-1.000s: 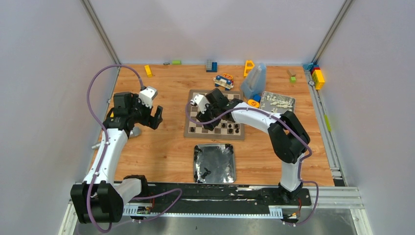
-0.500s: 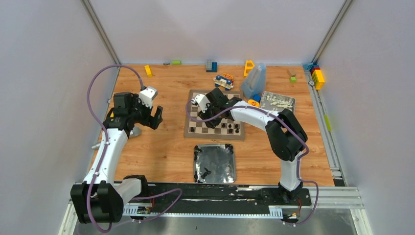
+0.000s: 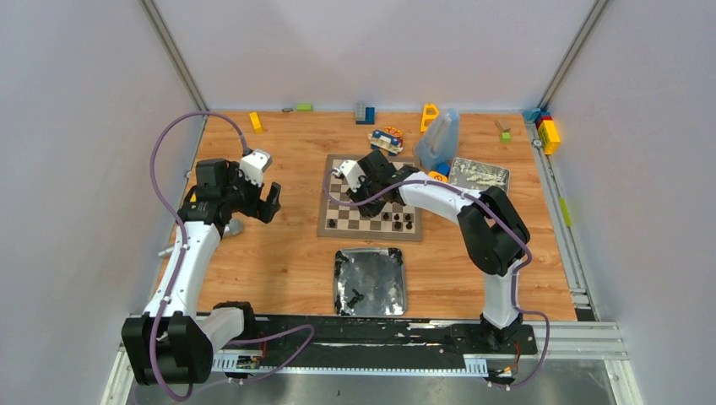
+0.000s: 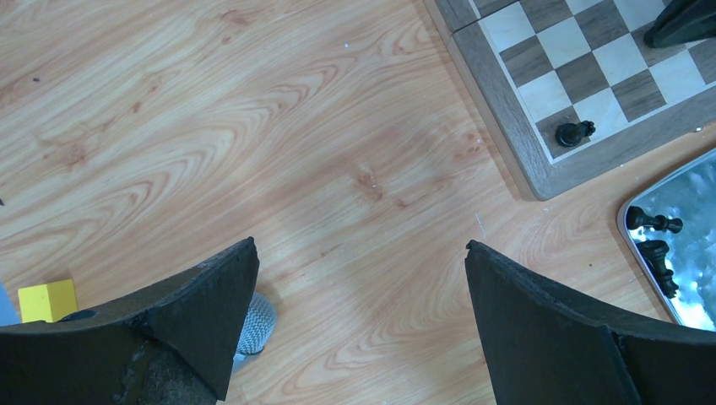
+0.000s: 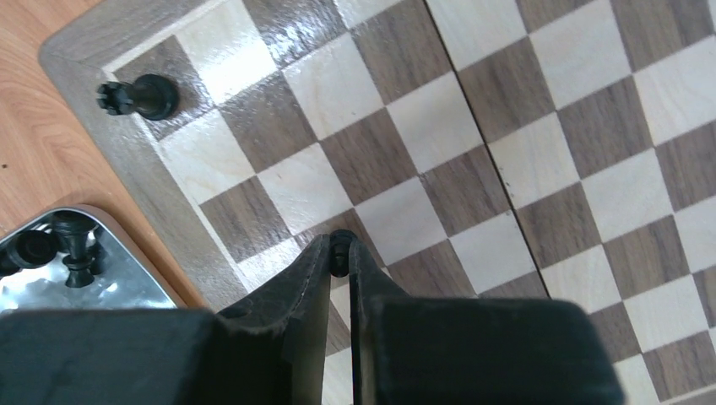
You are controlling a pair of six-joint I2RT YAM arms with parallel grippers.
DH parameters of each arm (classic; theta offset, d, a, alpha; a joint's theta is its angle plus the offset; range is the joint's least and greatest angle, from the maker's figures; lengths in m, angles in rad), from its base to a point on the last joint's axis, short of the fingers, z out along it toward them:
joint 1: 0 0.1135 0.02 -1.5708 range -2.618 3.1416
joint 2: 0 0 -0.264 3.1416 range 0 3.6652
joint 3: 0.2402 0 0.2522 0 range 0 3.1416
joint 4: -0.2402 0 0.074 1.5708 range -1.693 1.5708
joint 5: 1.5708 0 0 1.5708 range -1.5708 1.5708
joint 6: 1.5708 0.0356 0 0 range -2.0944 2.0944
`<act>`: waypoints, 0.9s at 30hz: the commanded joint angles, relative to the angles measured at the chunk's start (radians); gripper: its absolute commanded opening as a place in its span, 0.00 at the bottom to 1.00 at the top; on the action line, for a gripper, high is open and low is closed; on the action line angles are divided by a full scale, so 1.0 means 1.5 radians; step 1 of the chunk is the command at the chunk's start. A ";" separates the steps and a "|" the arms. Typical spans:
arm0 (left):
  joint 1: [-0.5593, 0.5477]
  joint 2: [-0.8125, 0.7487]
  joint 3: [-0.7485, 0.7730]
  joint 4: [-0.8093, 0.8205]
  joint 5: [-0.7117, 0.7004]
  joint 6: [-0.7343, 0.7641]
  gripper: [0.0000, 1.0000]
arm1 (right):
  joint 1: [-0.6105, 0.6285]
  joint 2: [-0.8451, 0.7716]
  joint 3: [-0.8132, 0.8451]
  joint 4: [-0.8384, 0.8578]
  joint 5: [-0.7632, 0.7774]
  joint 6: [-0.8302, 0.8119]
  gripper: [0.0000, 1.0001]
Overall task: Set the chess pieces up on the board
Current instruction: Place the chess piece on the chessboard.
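Observation:
The board (image 3: 326,228) lies mid-table with several black chess pieces (image 3: 397,221) along its near row. My right gripper (image 3: 356,197) hangs over the board's left half. In the right wrist view it (image 5: 339,245) is shut on a small black chess piece (image 5: 339,256) pinched at the fingertips, above squares near the board's (image 5: 507,169) edge. Another piece (image 5: 139,94) stands on a corner square. My left gripper (image 3: 268,202) hovers over bare wood left of the board, wide open (image 4: 361,245) and holding nothing. One piece (image 4: 574,132) shows on the board's corner (image 4: 507,126).
A silver tray (image 3: 380,274) in front of the board holds more black pieces (image 3: 355,295). A second tray (image 3: 479,175), a clear blue container (image 3: 439,139) and toy blocks (image 3: 547,133) sit at the back. A yellow block (image 4: 46,299) lies near my left fingers.
My right gripper has closed its fingers onto a chess piece and shifted slightly toward the back of the board. The left arm has not moved.

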 commanded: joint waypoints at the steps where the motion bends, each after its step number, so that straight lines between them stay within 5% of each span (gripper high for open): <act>1: 0.003 -0.015 0.003 0.006 0.012 0.007 1.00 | -0.017 -0.043 -0.004 -0.010 0.014 0.006 0.06; 27: 0.003 -0.014 0.003 0.005 0.011 0.006 1.00 | -0.025 -0.067 -0.056 -0.018 0.012 0.000 0.05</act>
